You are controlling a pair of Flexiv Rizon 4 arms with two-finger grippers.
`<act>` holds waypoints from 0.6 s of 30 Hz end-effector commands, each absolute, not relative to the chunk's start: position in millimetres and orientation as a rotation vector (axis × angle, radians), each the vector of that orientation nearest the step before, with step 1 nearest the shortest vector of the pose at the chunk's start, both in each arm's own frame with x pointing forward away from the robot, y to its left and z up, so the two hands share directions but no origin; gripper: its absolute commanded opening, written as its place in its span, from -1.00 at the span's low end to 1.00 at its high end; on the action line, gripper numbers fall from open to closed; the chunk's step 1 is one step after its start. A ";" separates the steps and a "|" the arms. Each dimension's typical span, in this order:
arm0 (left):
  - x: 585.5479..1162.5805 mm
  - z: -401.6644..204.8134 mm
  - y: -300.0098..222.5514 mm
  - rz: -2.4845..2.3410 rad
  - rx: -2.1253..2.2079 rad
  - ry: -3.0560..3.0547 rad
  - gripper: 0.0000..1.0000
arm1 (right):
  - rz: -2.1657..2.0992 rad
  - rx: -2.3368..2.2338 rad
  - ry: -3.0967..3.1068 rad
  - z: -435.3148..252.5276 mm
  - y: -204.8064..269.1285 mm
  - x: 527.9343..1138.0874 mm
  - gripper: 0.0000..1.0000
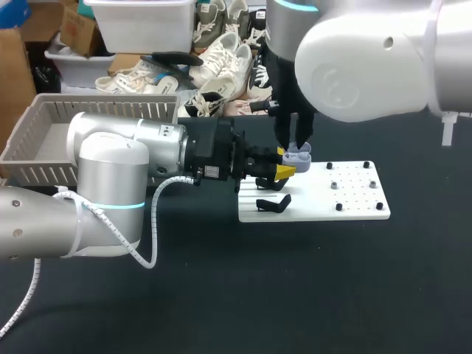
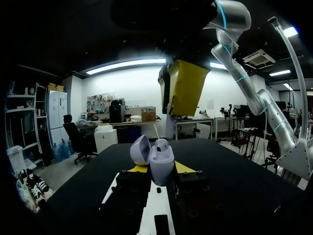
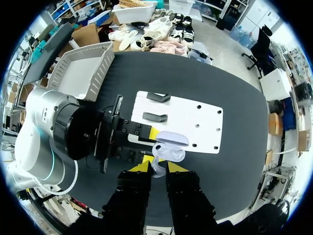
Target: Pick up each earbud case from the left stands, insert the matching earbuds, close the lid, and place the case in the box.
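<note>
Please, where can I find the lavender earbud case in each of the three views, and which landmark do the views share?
Head view: the earbud case sits near the middle, in the left gripper, under the right gripper.
Left wrist view: between its own fingers, lid open.
Right wrist view: just ahead of its own fingers, which pinch an earbud.
Shared landmark: the white stand board.

We stood by a big black table (image 1: 310, 295). Its top was dark and flat, and it looked smooth.
</note>
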State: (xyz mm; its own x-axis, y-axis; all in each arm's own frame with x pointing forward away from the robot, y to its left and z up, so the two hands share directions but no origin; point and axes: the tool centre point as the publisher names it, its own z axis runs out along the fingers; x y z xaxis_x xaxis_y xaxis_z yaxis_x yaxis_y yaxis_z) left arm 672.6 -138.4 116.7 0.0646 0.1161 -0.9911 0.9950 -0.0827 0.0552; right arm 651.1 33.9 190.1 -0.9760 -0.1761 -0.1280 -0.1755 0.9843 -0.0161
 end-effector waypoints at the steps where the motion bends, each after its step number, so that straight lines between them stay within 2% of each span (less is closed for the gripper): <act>1: 672.5 116.2 -138.3 -1.163 1.382 1.211 -1.00 | -0.007 -0.269 3.003 187.8 34.5 653.5 -1.00; 18: 672.5 116.2 -138.3 -1.163 1.382 1.211 -1.00 | 0.018 -0.272 3.006 178.9 34.4 658.8 -1.00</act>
